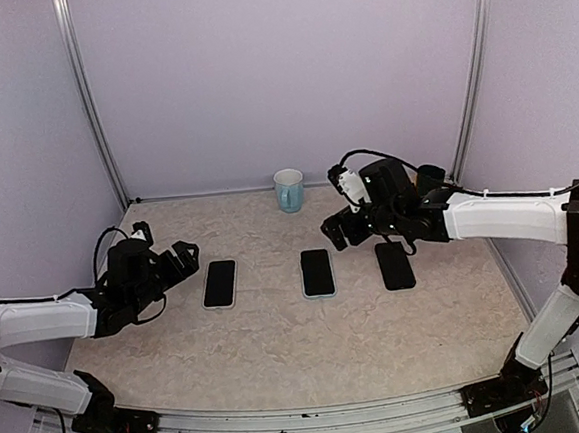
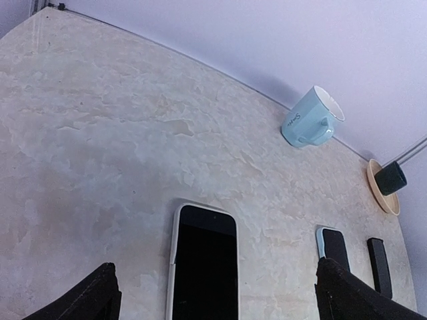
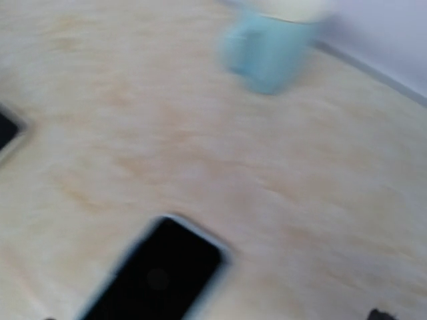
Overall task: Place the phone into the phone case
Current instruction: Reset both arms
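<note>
Top view: 3 dark slabs (image 1: 317, 272) in a row mid-frame, long axes up-frame. Phone (image 1: 395, 265), judged the rimless right slab, lies just lower right of the right gripper (image 1: 336, 231), the nearer arm, jaws spread, empty. Left gripper (image 1: 181, 261) agape, empty, beside the white-rimmed slab (image 1: 220, 283). Left wrist: that slab (image 2: 205, 267) lower centre, pointing up-frame. Right wrist: blurred; a rimmed slab (image 3: 157, 277) lower left, diagonal.

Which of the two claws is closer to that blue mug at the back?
Right. The right claw hovers just in front of the mug, to its right; the left claw is farther off, beside the leftmost phone.
</note>
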You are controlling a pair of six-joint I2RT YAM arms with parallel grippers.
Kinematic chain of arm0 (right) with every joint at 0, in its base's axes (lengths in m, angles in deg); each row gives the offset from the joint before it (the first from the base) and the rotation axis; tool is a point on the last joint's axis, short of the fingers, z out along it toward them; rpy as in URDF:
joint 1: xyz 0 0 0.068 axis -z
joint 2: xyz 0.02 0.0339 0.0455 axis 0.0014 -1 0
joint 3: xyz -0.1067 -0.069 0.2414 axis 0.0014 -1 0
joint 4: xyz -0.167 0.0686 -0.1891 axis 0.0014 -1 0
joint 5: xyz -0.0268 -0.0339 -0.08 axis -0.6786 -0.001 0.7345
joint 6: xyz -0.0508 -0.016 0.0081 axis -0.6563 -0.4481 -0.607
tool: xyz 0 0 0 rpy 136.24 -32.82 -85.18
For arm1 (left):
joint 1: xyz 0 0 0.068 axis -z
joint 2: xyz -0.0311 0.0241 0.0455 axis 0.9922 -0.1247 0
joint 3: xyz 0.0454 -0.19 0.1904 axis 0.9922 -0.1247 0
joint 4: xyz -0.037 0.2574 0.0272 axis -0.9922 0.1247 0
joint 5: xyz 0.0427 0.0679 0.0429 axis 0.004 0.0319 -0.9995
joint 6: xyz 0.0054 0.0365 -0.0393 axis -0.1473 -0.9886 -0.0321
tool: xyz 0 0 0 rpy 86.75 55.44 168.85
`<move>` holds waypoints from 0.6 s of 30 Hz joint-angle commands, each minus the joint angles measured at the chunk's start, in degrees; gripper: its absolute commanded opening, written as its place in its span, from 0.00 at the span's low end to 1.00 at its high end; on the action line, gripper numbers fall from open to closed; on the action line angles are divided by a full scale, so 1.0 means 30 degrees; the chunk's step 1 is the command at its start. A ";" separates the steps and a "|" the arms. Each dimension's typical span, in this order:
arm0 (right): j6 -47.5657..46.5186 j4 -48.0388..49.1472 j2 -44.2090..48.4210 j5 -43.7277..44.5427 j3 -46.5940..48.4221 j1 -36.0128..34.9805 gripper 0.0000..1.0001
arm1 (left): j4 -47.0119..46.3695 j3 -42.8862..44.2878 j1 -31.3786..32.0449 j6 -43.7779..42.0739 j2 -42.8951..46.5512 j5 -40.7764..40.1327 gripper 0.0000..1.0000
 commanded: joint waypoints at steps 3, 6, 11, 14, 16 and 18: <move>0.0554 0.0562 0.3393 0.0120 -0.3168 0.2419 1.00 | 0.1117 0.0862 0.0571 -0.0991 0.0346 -0.2241 0.99; 0.0757 0.0785 0.5246 -0.0250 -0.4716 0.3881 1.00 | 0.1008 0.0875 0.1190 -0.1977 0.0805 -0.3511 0.99; 0.0848 0.0789 0.8928 -0.0182 -0.7359 0.5363 1.00 | 0.0832 0.0688 0.2359 -0.3503 0.2158 -0.5352 0.99; 0.0573 0.0550 1.0848 0.1217 -0.8405 0.5402 1.00 | 0.2267 0.1390 0.2595 -0.3848 0.2530 -0.5466 0.99; 0.0829 0.0303 1.1705 0.2133 -0.8681 0.5404 1.00 | 0.3062 0.1803 0.2804 -0.4214 0.2613 -0.5647 0.99; 0.1270 -0.0044 1.2327 0.2477 -0.8835 0.5404 1.00 | 0.3490 0.1943 0.2897 -0.4402 0.2723 -0.5843 0.99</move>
